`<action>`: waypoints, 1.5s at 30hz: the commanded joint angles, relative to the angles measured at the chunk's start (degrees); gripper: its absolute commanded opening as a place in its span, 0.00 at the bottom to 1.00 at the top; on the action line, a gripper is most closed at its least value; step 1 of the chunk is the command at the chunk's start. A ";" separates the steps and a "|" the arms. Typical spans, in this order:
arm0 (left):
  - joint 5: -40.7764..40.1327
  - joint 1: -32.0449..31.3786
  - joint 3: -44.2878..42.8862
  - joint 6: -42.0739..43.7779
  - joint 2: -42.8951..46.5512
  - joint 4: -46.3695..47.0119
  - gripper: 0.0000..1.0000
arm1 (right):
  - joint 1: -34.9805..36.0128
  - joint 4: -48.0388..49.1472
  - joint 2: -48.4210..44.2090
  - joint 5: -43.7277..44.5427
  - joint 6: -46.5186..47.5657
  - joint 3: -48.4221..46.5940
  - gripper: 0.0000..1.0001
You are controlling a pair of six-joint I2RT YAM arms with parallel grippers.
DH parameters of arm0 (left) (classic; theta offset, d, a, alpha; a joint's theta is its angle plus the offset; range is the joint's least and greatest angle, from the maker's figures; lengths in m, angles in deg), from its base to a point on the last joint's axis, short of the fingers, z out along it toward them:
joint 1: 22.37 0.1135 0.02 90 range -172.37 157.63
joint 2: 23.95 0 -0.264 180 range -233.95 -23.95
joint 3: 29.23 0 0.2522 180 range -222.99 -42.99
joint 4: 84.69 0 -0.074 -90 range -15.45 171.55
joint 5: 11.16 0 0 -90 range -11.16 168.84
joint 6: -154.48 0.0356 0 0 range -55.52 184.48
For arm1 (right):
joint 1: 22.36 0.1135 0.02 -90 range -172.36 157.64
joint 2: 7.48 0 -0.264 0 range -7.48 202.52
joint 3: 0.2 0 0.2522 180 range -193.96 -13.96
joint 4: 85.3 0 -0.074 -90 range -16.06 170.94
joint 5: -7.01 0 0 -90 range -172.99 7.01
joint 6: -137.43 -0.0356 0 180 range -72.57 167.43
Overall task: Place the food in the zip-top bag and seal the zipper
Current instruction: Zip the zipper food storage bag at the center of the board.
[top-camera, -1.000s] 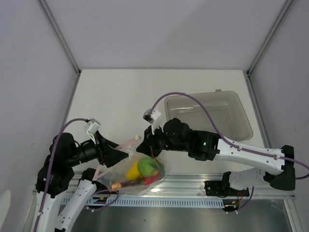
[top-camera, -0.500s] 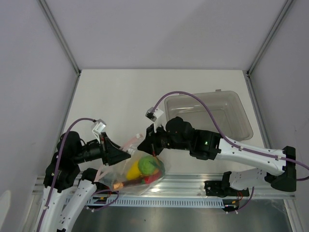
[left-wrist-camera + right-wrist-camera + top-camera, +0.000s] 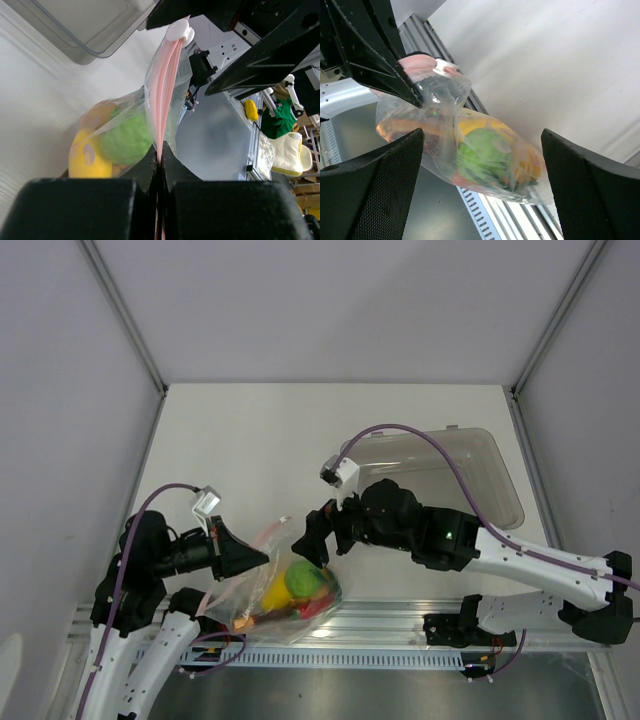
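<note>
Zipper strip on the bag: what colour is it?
The zipper strip is pale pink, with a white slider at its end; best in the left wrist view.

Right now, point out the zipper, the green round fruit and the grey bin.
zipper (image 3: 164, 95), left wrist view, middle of the pink strip.
green round fruit (image 3: 127, 142), left wrist view, its visible centre.
grey bin (image 3: 490, 485), top external view, bare floor.

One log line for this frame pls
left hand: shut on zipper | right hand: open, clear of bag | food: in bag | zipper: strips look pressed together
</note>
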 commanded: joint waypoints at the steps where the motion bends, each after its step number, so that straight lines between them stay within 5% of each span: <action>1: 1.15 -0.21 0.59 -1.23 0.91 2.19 0.01 | -2.08 -1.41 -2.99 1.35 2.90 -0.16 1.00; 6: 4.49 -0.21 2.17 -3.69 1.97 5.35 0.00 | -7.53 4.19 -3.96 -13.89 4.83 3.18 0.97; 11: 6.95 -0.21 2.35 -4.57 3.02 7.20 0.01 | -10.88 14.30 -4.49 -29.22 5.54 7.57 0.76; 16: 9.07 -0.21 2.87 -5.98 4.43 9.49 0.00 | -10.97 19.33 -3.18 -39.33 5.19 7.67 0.66; 27: 11.00 -0.21 3.23 -7.12 4.69 11.68 0.00 | -10.97 21.00 -2.04 -41.63 5.19 7.23 0.57; 45: 12.94 -0.21 4.19 -6.60 5.57 12.30 0.01 | -10.97 25.92 5.26 -45.59 5.01 3.27 0.28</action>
